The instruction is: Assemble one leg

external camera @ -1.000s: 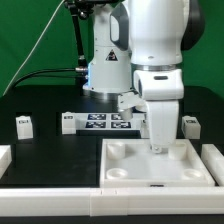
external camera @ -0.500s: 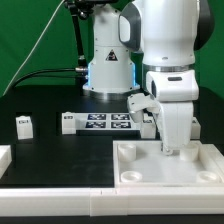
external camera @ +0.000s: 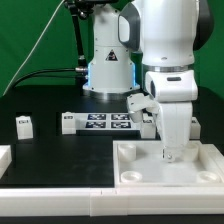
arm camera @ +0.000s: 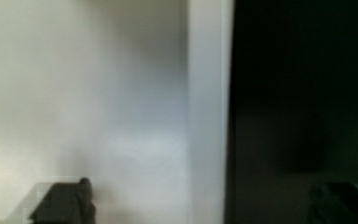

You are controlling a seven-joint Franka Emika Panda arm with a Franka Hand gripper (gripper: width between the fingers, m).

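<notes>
My gripper hangs low over the large white tray, its tips down near the tray's far right rim. In the wrist view the two dark fingertips stand wide apart, so the gripper is open and holds nothing. Between them lie the white tray surface and the black table. One small white leg with a tag sits on the table at the exterior view's left. A second leg sits by the marker board. A third leg shows partly behind the arm.
The marker board lies in front of the robot's base. A white part sticks in at the exterior view's left edge. A white ledge runs along the front. Cables hang at the back left.
One second ago the tray and my gripper were further to the exterior view's left. Both have shifted right together. My gripper has opened in the last half second.
</notes>
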